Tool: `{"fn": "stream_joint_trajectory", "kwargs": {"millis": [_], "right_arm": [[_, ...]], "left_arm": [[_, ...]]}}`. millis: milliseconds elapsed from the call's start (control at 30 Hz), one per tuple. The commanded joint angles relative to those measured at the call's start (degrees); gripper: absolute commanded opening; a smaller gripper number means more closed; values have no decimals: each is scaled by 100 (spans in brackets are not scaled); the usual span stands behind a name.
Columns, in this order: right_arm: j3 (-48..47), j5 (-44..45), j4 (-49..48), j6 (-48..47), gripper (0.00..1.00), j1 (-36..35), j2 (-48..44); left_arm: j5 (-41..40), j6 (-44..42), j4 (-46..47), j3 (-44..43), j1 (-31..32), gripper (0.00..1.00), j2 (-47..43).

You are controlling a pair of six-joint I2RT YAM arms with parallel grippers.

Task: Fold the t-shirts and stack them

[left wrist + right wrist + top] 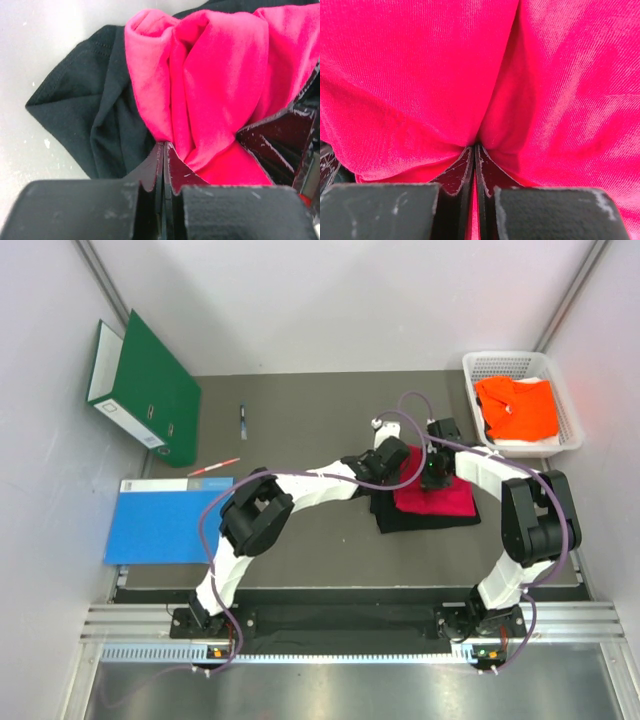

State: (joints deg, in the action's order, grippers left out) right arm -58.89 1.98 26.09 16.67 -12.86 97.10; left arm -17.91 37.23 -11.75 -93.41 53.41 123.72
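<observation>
Two arms are meeting over the middle of the table (300,420).

Far left: green binder (145,390) is leaning at the wall, blue sheet (165,520) is lying flat near the front edge, and a red pen (213,468) and a dark pen (243,420) are lying further in. None of these is in play.

Centre: left gripper (164,150) is closing fully on a bunched ridge of the crimson t-shirt (215,85), at the shirt's left edge. The black t-shirt (85,115) is lying underneath and poking out to the left. Cannot tell whether the jaws are also catching black cloth.

Just right of it: right gripper (474,150) is likewise pinching a crimson fold, jaws together, with a sliver of red showing between them.

Far right: orange t-shirt (517,408) is sitting crumpled in the white basket (565,445), well apart.

Judgement: a fold of the crimson shirt on top of the black one is under way. To do it well:
- Both pinches should be rising level.
- The cloth between them should be staying taut.
- The black layer should be staying flat.
- The jaws should be letting go only once the edge is lying square.
</observation>
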Motion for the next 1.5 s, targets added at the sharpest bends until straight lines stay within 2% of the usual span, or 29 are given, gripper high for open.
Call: {"fn": "stream_joint_trajectory", "kwargs": {"millis": [0,400,567,700,800,933,1000,1100,1133,1200,1267,1333,1467], "right_arm": [[317,382,-60,-155,0,144,371],[352,347,-60,-190,0,196,353],[352,339,-68,-208,0,205,380],[335,321,-69,-208,0,205,398],[352,303,-86,-216,0,214,362],[379,338,-77,-208,0,223,336],[387,347,-77,-225,0,214,327],[379,356,-77,-216,0,223,310],[370,356,-69,-216,0,223,310],[361,365,-69,-208,0,232,318],[361,373,-69,-208,0,240,318],[370,365,-86,-199,0,240,309],[379,338,-95,-199,0,249,345]], "left_arm": [[-186,-93,-222,-327,-6,0,213],[-1046,-6,-1198,-1294,-252,0,1093],[-1557,196,-1093,-505,-506,0,514],[-1523,319,-908,155,-787,0,170],[-1251,303,-1014,358,-893,0,30],[-601,126,-15,1234,-666,0,-664],[-319,100,198,1421,-560,0,-1015],[-108,83,226,1413,-305,18,-1253],[-64,82,226,1369,-174,34,-1297],[94,21,269,1343,-50,49,-1368],[60,64,217,1255,160,74,-1403],[42,126,199,1211,310,81,-1404],[244,337,269,1193,381,78,-1193]]}}
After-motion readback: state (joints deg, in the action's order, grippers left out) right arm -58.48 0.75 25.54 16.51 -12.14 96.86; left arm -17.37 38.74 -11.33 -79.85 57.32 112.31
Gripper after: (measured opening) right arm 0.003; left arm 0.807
